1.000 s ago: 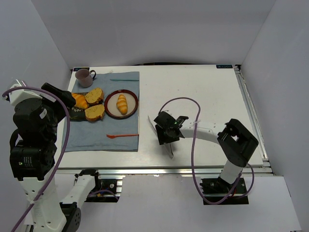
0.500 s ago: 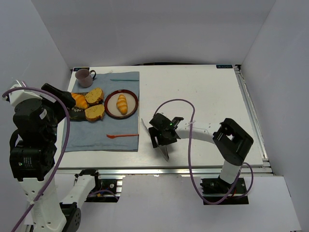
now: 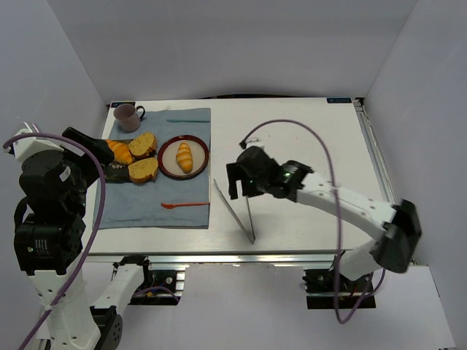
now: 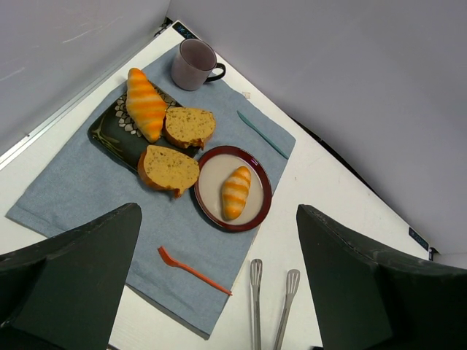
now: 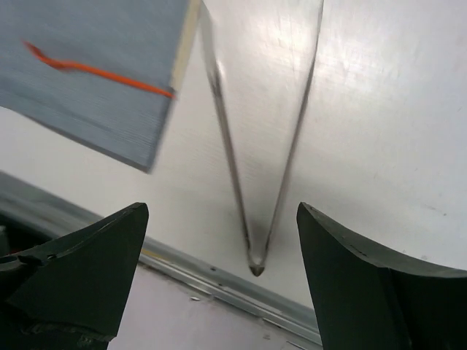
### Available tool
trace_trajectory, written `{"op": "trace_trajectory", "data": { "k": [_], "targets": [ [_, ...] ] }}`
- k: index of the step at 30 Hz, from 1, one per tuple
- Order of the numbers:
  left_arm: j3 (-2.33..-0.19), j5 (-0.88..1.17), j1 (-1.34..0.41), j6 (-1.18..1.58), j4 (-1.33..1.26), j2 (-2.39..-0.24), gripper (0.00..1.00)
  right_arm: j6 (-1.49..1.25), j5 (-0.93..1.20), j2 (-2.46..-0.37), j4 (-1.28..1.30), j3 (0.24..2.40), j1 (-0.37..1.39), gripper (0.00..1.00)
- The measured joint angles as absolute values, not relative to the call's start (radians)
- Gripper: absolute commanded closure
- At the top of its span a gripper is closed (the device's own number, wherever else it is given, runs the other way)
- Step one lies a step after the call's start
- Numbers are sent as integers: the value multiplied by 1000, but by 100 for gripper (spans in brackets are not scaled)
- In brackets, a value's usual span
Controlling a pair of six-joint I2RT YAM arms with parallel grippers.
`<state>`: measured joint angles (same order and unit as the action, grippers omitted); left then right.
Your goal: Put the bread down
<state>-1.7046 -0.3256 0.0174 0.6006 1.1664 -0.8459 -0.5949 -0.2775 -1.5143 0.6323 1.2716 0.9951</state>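
Observation:
The bread [image 3: 184,157], a small golden roll with browner ridges, lies on the round red-rimmed plate [image 3: 205,150] on the blue cloth. It also shows in the left wrist view [image 4: 235,192], on the plate [image 4: 214,173]. Metal tongs [image 3: 235,213] lie spread in a V on the bare table right of the cloth. My right gripper [image 3: 244,179] hovers open above them. The tongs [image 5: 255,266] show between its fingers [image 5: 220,211]. My left gripper [image 3: 98,149] is open and empty, held high at the left, looking down on the cloth [image 4: 217,210].
A dark tray [image 3: 111,169] holds a deeper-orange croissant [image 3: 121,152] and two bread slices [image 3: 143,157]. A mug [image 3: 126,114] and a teal stick [image 3: 186,121] lie at the cloth's far end. An orange fork [image 3: 184,205] lies near its front. The table's front rail [image 5: 197,266] is close to the tongs' hinge.
My right arm has stretched out and its gripper has risen above the tongs. The tongs now lie spread on the table. The left arm has not moved.

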Motion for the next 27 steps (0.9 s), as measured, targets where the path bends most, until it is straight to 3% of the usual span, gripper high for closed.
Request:
{"op": "trace_trajectory", "data": {
  "k": [8, 27],
  "targets": [
    [-1700, -325, 17, 604, 1162, -846, 2, -608, -301, -1243, 711, 1411, 863, 11],
    [-1610, -276, 17, 656, 1094, -841, 2, -631, -289, -1155, 815, 1485, 774, 11]
  ]
}}
